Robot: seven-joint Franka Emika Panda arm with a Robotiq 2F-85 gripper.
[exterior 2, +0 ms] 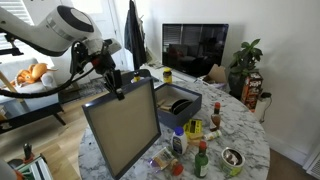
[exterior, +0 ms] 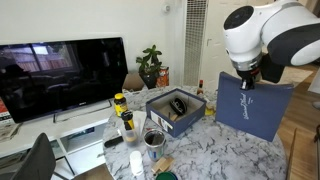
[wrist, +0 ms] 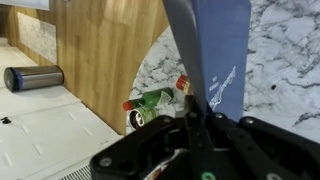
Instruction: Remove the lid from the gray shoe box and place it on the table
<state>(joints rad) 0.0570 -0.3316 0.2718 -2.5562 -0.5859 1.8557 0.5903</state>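
Your fingers [exterior 2: 116,84] are clenched on the top edge of the lid [exterior 2: 125,135], which hangs upright in the air, just beside the gray shoe box [exterior 2: 178,103]. The box stands open on the marble surface [exterior 2: 245,135].

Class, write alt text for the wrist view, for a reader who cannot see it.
The pincer grips one edge of the blue-gray lid, which fills the middle of the view and bears a light script logo. Behind it lie the marble table, a green bottle with a red cap, and wooden floor.
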